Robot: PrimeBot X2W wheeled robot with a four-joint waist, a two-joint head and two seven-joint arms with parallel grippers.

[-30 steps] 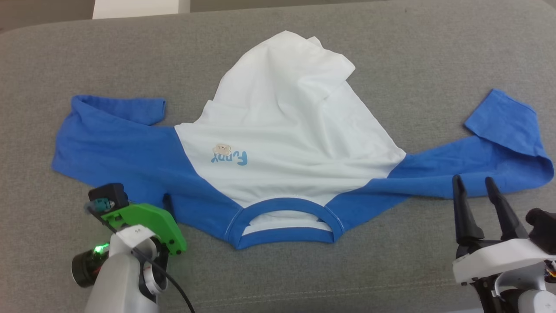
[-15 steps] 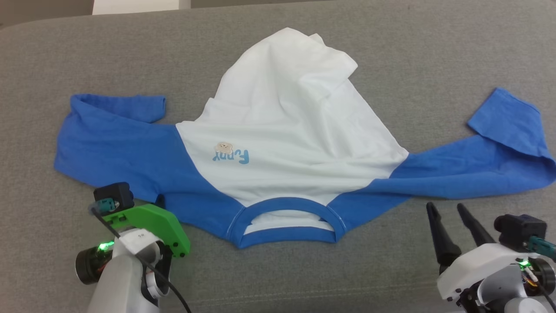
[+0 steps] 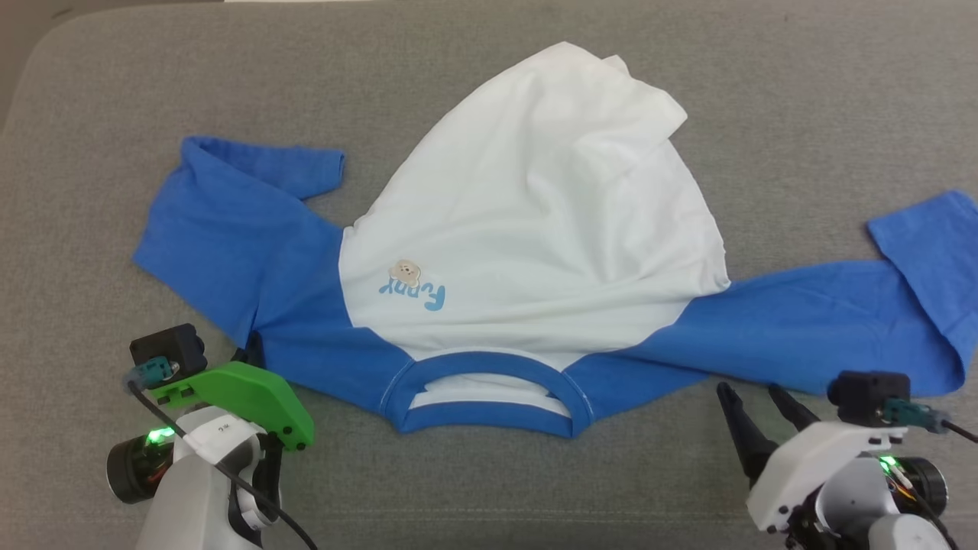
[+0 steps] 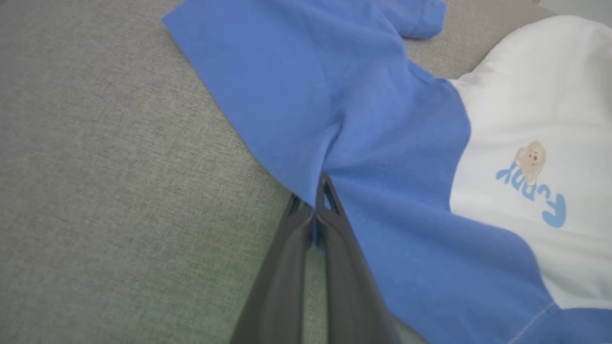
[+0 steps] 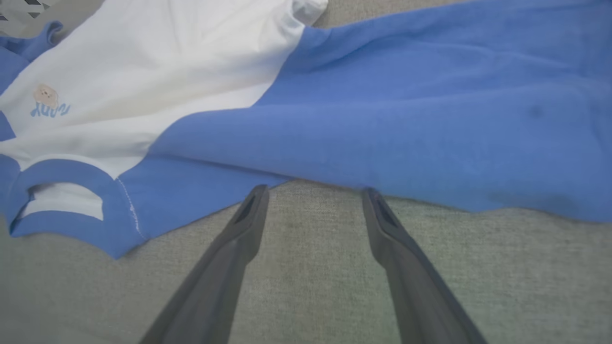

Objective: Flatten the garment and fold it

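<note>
While the raglan shirt [image 3: 535, 229] lies spread on the grey cushion [image 3: 489, 489], the left gripper [image 4: 319, 191] pinches its blue sleeve edge; the right gripper [image 5: 315, 193] holds 2 fingers spread beside the other sleeve.

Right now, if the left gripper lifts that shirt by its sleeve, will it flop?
Probably floppy: the garment lies creased, cuffs folded over. Likely light: the left gripper, pinching one sleeve edge, puckers it. It may drag on the grey surface.
</note>
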